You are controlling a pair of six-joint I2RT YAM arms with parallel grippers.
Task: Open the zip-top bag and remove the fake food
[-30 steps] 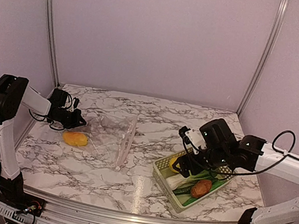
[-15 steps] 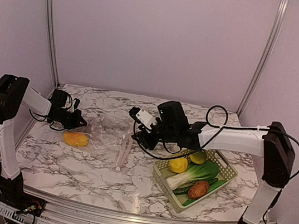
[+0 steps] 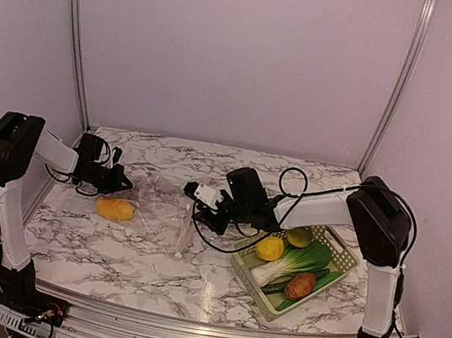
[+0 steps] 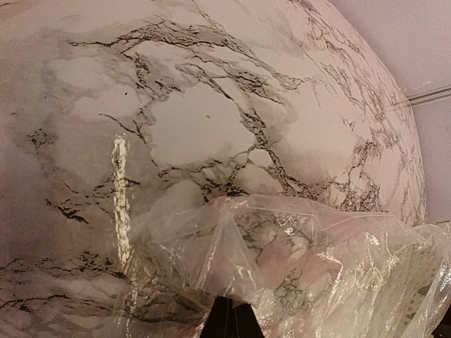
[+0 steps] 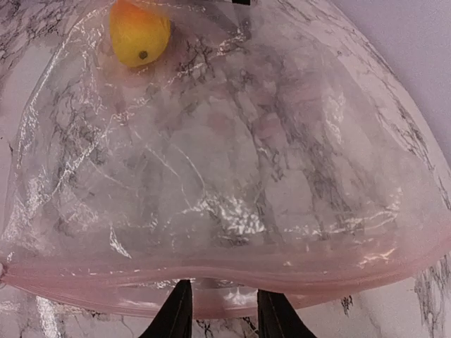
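The clear zip-top bag [image 3: 167,207] lies on the marble, its zipper strip [image 5: 225,276] facing right. My left gripper [image 3: 115,180] is shut on the bag's far-left plastic, its fingertips [image 4: 229,320] pinched together. My right gripper [image 3: 200,208] is at the zipper edge, jaws apart, and the strip runs across in front of both fingers, not between them. An orange-yellow fruit [image 3: 114,208] rests at the bag's left end; in the right wrist view the fruit [image 5: 139,32] shows through the plastic. I cannot tell whether it is inside.
A pale lattice basket [image 3: 346,263] at right holds a lemon [image 3: 269,248], bok choy [image 3: 290,262], a potato [image 3: 300,285], a mango [image 3: 299,235] and a cucumber. The right arm stretches across the table's middle. Walls close in on three sides.
The right arm swung left from over the basket to the bag's zipper edge, its jaws narrowing on the way. The left gripper and the fruit stayed put.
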